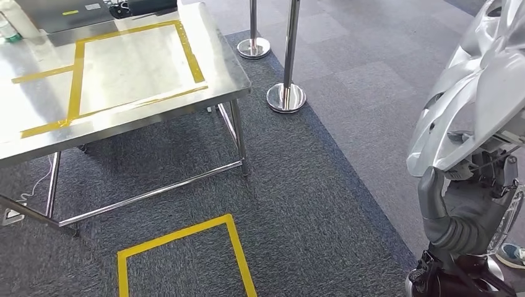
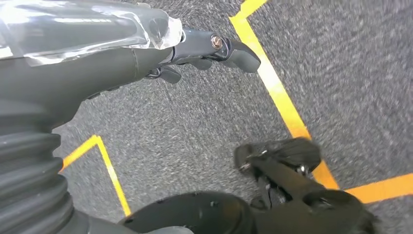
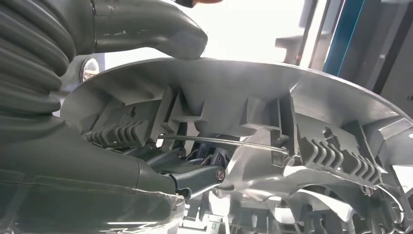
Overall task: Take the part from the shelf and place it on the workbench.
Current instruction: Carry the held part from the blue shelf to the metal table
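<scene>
Right hand (image 1: 468, 213): raised at the right edge of the head view, palm side toward the camera, thumb upright on the left, fingers curled up and around the lower rim of the part (image 1: 477, 80). In the right wrist view the thick grey thumb (image 3: 146, 27) lies over the part's curved outer rim while the darker fingers (image 3: 195, 178) reach in behind the ribbed inner face; the hand grips the part between thumb and fingers.

Left hand (image 2: 204, 48): hanging low over the carpet (image 2: 195, 126), dark fingers bent loosely forward with nothing between them; the hand is open.

Part: a silver, glossy, moulded disc-like cover with spoke-shaped openings, resembling a wheel trim. Held on edge in the air at the robot's right, well apart from the surface (image 1: 124, 68). Its long axis rises from the hand up to the top right corner of the head view, leaning slightly rightward; the shiny outer face turns toward the left and the camera. The back, seen from the right wrist, is matt grey plastic with clip tabs, ribbed blocks and a thin wire ring (image 3: 224, 142) running through them.

Surface: stainless steel, marked with yellow tape (image 1: 77, 77) rectangles, standing at upper left.

Floor: grey carpet with a yellow tape square (image 1: 186, 260); two chrome stanchion posts (image 1: 288, 55) beyond the surface's corner.
</scene>
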### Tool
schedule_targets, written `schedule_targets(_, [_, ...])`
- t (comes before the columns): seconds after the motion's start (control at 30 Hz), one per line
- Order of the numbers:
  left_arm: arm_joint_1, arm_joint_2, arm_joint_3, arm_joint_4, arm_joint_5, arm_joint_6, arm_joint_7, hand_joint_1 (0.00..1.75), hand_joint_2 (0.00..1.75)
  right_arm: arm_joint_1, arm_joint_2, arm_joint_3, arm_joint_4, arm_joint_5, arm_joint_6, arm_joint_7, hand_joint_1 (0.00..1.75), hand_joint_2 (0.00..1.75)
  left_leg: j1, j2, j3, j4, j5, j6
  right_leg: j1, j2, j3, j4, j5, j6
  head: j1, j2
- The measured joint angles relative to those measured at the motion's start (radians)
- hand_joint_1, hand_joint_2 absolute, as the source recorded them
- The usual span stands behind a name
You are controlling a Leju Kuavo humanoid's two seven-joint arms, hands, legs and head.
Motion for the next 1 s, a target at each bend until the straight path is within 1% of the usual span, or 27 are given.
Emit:
schedule_targets(0.03, [-0.001, 0.002, 0.001, 0.0, 0.0, 0.0, 0.001, 0.0, 1.75, 0.0, 0.0, 0.0, 0.0, 0.001, 0.0, 0.0, 1.75, 1.75, 0.001, 0.003, -0.028, 0.05, -0.012, -0.001, 0.0, -0.012, 0.001, 0.0, -0.002, -0.001, 0.0, 0.0])
schedule_targets(0.07, [-0.001, 0.003, 0.001, 0.0, 0.0, 0.0, 0.001, 0.0, 1.75, 0.0, 0.0, 0.0, 0.0, 0.001, 0.0, 0.001, 1.75, 1.75, 0.001, 0.005, -0.038, 0.064, -0.006, -0.001, 0.0, -0.025, 0.002, 0.0, -0.004, 0.0, 0.0, 0.0])
schedule_targets(0.1, [-0.001, 0.005, 0.002, 0.0, 0.0, 0.0, 0.002, 0.0, 1.75, 0.0, 0.0, 0.0, 0.0, 0.001, 0.0, 0.002, 1.75, 1.75, 0.001, 0.008, -0.025, 0.034, 0.02, 0.0, 0.0, -0.037, 0.005, 0.0, -0.006, 0.001, 0.0, 0.0])
schedule_targets(0.13, [0.0, 0.006, 0.002, 0.0, 0.0, -0.001, 0.003, 0.0, 1.75, -0.001, 0.0, 0.0, -0.001, 0.001, 0.001, 0.002, 1.75, 1.75, 0.0, 0.019, 0.007, -0.032, 0.056, 0.002, 0.0, -0.049, 0.01, 0.0, -0.01, 0.003, 0.0, 0.0])
schedule_targets(0.2, [-0.001, 0.006, 0.003, 0.0, -0.001, -0.002, 0.003, 0.0, 1.75, -0.002, 0.0, 0.0, -0.002, 0.001, 0.001, 0.003, 1.75, 1.75, -0.006, 0.069, 0.081, -0.175, 0.109, 0.011, 0.004, -0.07, 0.02, 0.0, -0.018, 0.011, 0.0, 0.0])
schedule_targets(0.23, [-0.002, 0.006, 0.003, 0.0, -0.002, -0.003, 0.003, 0.0, 1.75, -0.002, 0.0, 0.0, -0.003, 0.001, 0.001, 0.003, 1.75, 1.75, -0.011, 0.088, 0.101, -0.215, 0.119, 0.016, 0.007, -0.08, 0.024, 0.0, -0.022, 0.016, 0.001, 0.0])
schedule_targets(0.27, [-0.001, 0.005, 0.003, 0.0, -0.002, -0.004, 0.003, 0.0, 1.75, -0.002, 0.0, 0.0, -0.003, 0.001, 0.002, 0.003, 1.75, 1.75, -0.014, 0.096, 0.107, -0.229, 0.118, 0.022, 0.009, -0.09, 0.027, 0.0, -0.025, 0.02, 0.002, 0.0])
schedule_targets(0.33, [-0.001, 0.003, 0.003, 0.0, -0.004, -0.007, 0.003, 0.0, 1.75, -0.003, 0.0, 0.0, -0.004, 0.001, 0.004, 0.004, 1.75, 1.75, -0.013, 0.072, 0.106, -0.232, 0.119, 0.032, 0.01, -0.11, 0.033, -0.003, -0.03, 0.03, 0.003, 0.0])
schedule_targets(0.37, [0.0, 0.002, 0.003, 0.0, -0.004, -0.007, 0.003, 0.0, 1.75, -0.003, 0.0, 0.001, -0.005, 0.001, 0.005, 0.004, 1.75, 1.75, -0.009, 0.059, 0.109, -0.234, 0.121, 0.037, 0.009, -0.103, 0.035, 0.003, -0.037, 0.035, 0.005, 0.0])
schedule_targets(0.4, [-0.001, 0.001, 0.003, 0.0, -0.005, -0.007, 0.003, 0.0, 1.75, -0.003, 0.0, 0.001, -0.006, 0.001, 0.005, 0.004, 1.75, 1.75, -0.004, 0.046, 0.113, -0.236, 0.123, 0.042, 0.008, -0.082, 0.029, 0.024, -0.053, 0.039, 0.007, 0.0])
schedule_targets(0.43, [-0.002, 0.0, 0.003, 0.0, -0.007, -0.007, 0.003, 0.0, 1.75, -0.002, 0.0, 0.001, -0.007, 0.001, 0.006, 0.004, 1.75, 1.75, 0.0, 0.033, 0.116, -0.238, 0.125, 0.047, 0.006, -0.052, 0.009, 0.069, -0.078, 0.044, 0.01, 0.0])
schedule_targets(0.47, [-0.003, -0.001, 0.003, 0.0, -0.008, -0.007, 0.003, 0.0, 1.75, 0.0, -0.001, 0.001, -0.008, 0.001, 0.006, 0.003, 1.75, 1.75, 0.001, 0.02, 0.117, -0.238, 0.125, 0.049, 0.006, -0.021, -0.021, 0.134, -0.109, 0.046, 0.013, 0.0])
schedule_targets(0.5, [-0.003, -0.002, 0.003, 0.0, -0.009, -0.007, 0.004, 0.0, 1.75, 0.001, -0.001, 0.0, -0.008, 0.001, 0.007, 0.003, 1.75, 1.75, 0.002, 0.006, 0.117, -0.238, 0.125, 0.05, 0.006, -0.002, -0.059, 0.206, -0.137, 0.047, 0.015, 0.0])
schedule_targets(0.53, [-0.002, -0.002, 0.003, 0.0, -0.01, -0.006, 0.004, 0.0, 1.75, 0.003, -0.002, 0.0, -0.008, 0.001, 0.009, 0.003, 1.75, 1.75, 0.002, -0.009, 0.117, -0.237, 0.125, 0.051, 0.006, 0.007, -0.093, 0.264, -0.152, 0.047, 0.016, 0.0])
schedule_targets(0.57, [-0.001, -0.002, 0.003, 0.0, -0.01, -0.006, 0.005, 0.0, 1.75, 0.005, -0.002, 0.0, -0.008, 0.001, 0.011, 0.003, 1.75, 1.75, 0.002, -0.024, 0.118, -0.237, 0.124, 0.051, 0.007, 0.01, -0.111, 0.287, -0.148, 0.046, 0.015, 0.0])
schedule_targets(0.6, [0.0, -0.003, 0.003, 0.0, -0.01, -0.006, 0.005, 0.0, 1.75, 0.006, -0.002, 0.0, -0.008, 0.001, 0.012, 0.004, 1.75, 1.75, 0.002, -0.04, 0.119, -0.236, 0.124, 0.05, 0.007, 0.013, -0.109, 0.267, -0.122, 0.042, 0.015, 0.0])
schedule_targets(0.63, [0.0, -0.003, 0.003, 0.0, -0.01, -0.005, 0.005, 0.0, 1.75, 0.006, -0.003, 0.0, -0.008, 0.001, 0.014, 0.004, 1.75, 1.75, 0.003, -0.057, 0.121, -0.235, 0.123, 0.049, 0.007, 0.019, -0.089, 0.208, -0.082, 0.039, 0.016, 0.0])
schedule_targets(0.67, [0.0, -0.004, 0.003, 0.0, -0.01, -0.004, 0.005, 0.0, 1.75, 0.006, -0.003, 0.0, -0.008, 0.001, 0.014, 0.004, 1.75, 1.75, 0.004, -0.072, 0.122, -0.234, 0.122, 0.046, 0.006, 0.036, -0.058, 0.132, -0.044, 0.035, 0.015, 0.0])
schedule_targets(0.7, [0.0, -0.004, 0.003, 0.0, -0.011, -0.003, 0.005, 0.0, 1.75, 0.006, -0.004, 0.0, -0.008, 0.001, 0.014, 0.004, 1.75, 1.75, 0.003, -0.086, 0.122, -0.232, 0.12, 0.042, 0.005, 0.054, -0.032, 0.067, -0.016, 0.033, 0.015, 0.0])
schedule_targets(0.73, [0.001, -0.005, 0.003, 0.0, -0.012, -0.001, 0.006, 0.0, 1.75, 0.007, -0.004, 0.0, -0.008, 0.001, 0.015, 0.004, 1.75, 1.75, 0.004, -0.097, 0.12, -0.23, 0.119, 0.037, 0.006, 0.067, -0.014, 0.024, -0.001, 0.031, 0.015, 0.0])
schedule_targets(0.77, [0.002, -0.005, 0.003, 0.0, -0.012, -0.001, 0.006, 0.0, 1.75, 0.007, -0.005, 0.0, -0.007, 0.001, 0.016, 0.004, 1.75, 1.75, 0.005, -0.105, 0.117, -0.229, 0.118, 0.031, 0.008, 0.076, -0.007, 0.008, 0.0, 0.029, 0.014, 0.0])
schedule_targets(0.83, [0.004, -0.004, 0.003, 0.0, -0.012, 0.0, 0.006, 0.0, 1.75, 0.006, -0.006, 0.0, -0.008, 0.001, 0.017, 0.004, 1.75, 1.75, 0.008, -0.119, 0.111, -0.23, 0.119, 0.021, 0.01, 0.062, -0.006, 0.008, 0.0, 0.022, 0.013, 0.0])
schedule_targets(0.87, [0.005, -0.003, 0.003, 0.0, -0.012, 0.0, 0.006, 0.0, 1.75, 0.005, -0.006, 0.0, -0.008, 0.001, 0.017, 0.004, 1.75, 1.75, 0.007, -0.109, 0.107, -0.226, 0.116, 0.016, 0.009, 0.053, -0.005, 0.007, 0.001, 0.017, 0.013, 0.0])
schedule_targets(0.9, [0.006, -0.003, 0.003, 0.0, -0.012, 0.0, 0.006, 0.0, 1.75, 0.004, -0.006, 0.0, -0.008, 0.001, 0.017, 0.004, 1.75, 1.75, 0.006, -0.087, 0.098, -0.208, 0.104, 0.012, 0.008, 0.042, -0.003, 0.005, 0.001, 0.011, 0.01, 0.0])
schedule_targets(0.93, [0.006, -0.001, 0.003, 0.0, -0.013, 0.001, 0.007, 0.0, 1.75, 0.005, -0.005, 0.0, -0.008, 0.001, 0.017, 0.004, 1.75, 1.75, 0.004, -0.059, 0.08, -0.171, 0.083, 0.008, 0.006, 0.03, -0.001, 0.003, 0.001, 0.006, 0.008, 0.0])
schedule_targets(0.97, [0.005, 0.0, 0.004, 0.0, -0.014, 0.001, 0.008, 0.0, 1.75, 0.006, -0.005, 0.0, -0.008, 0.001, 0.016, 0.004, 1.75, 1.75, 0.002, -0.027, 0.051, -0.114, 0.054, 0.005, 0.007, 0.018, -0.001, 0.003, 0.0, 0.002, 0.006, 0.0])
schedule_targets(1.0, [0.004, 0.002, 0.004, 0.0, -0.015, 0.001, 0.008, 0.0, 1.75, 0.007, -0.004, -0.001, -0.008, 0.001, 0.016, 0.005, 1.75, 1.75, 0.003, -0.009, 0.018, -0.047, 0.025, 0.003, 0.008, 0.006, -0.001, 0.004, -0.001, -0.001, 0.004, 0.0])
